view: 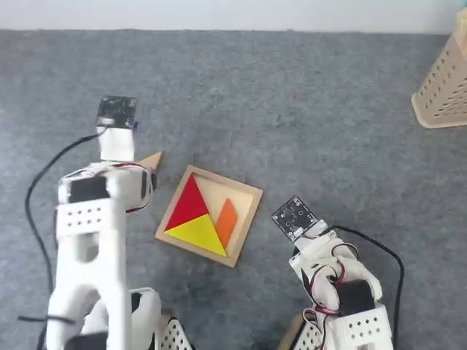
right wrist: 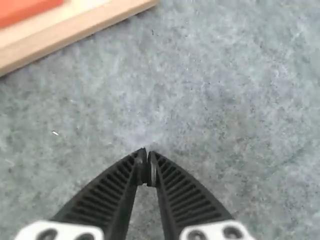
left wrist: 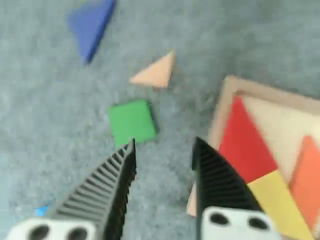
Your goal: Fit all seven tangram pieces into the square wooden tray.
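The square wooden tray (view: 228,181) sits on the grey carpet (view: 306,117) between my two arms, turned so one corner points to the far side. Three pieces are in it: a red triangle (view: 188,204) against the left rim, a yellow triangle (view: 198,235) touching it along the near-left edge, and an orange parallelogram (view: 227,222) just right of them both. The far-right part of the tray floor is bare wood. Just off the tray's far-left side, a tan triangle (view: 151,159) lies on the carpet. My left wrist view shows it along with a green square (left wrist: 132,122) and a blue triangle (left wrist: 91,24), all three loose outside the tray and apart from one another. My left gripper (left wrist: 164,145) hangs above the carpet between the green square and the tray's left rim, its fingers spread wide with nothing between them. My right gripper (right wrist: 146,155) is over bare carpet just near-right of the tray, its fingertips pressed together and holding nothing, and that side of the tray edge with a bit of the orange piece lies just beyond it. A pale perforated basket (view: 445,80) stands at the far right.
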`<state>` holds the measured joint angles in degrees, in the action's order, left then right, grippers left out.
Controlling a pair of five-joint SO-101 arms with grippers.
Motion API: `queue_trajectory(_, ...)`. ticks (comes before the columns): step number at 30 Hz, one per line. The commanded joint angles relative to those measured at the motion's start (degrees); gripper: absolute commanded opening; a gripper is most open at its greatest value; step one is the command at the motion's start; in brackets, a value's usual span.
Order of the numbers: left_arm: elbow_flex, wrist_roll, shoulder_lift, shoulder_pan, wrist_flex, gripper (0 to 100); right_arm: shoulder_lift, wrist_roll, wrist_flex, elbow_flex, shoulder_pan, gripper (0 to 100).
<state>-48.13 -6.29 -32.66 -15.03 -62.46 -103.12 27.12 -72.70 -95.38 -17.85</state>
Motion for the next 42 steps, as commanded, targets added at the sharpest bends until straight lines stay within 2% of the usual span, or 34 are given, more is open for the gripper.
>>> queue_trajectory(1,2.33,1.76,6.24,-1.76,2.81,20,-0.84,-0.35,-0.31,-1.05,0.04,0.8)
queue_trajectory(8,12.0,3.43,20.4,-1.05,7.03,20,-0.84,-0.35,-0.31,-1.05,0.04,0.8)
queue_trajectory(14,25.54,-8.35,34.64,5.71,4.13,17,-0.84,-0.35,-0.31,-1.05,0.04,0.8)
queue_trajectory(20,34.33,-17.67,41.85,6.51,-1.05,13,-0.84,-0.35,-0.31,-1.05,0.04,0.8)
queue_trajectory(24,34.95,-21.63,42.81,5.8,-2.81,13,-0.84,-0.35,-0.31,-1.05,0.04,0.8)
queue_trajectory(28,35.38,-22.59,44.92,4.48,-2.55,13,-0.84,-0.35,-0.31,-1.05,0.04,0.8)
queue_trajectory(42,35.65,-26.2,52.75,2.99,5.45,13,-0.84,-0.35,-0.31,-1.05,0.04,0.8)
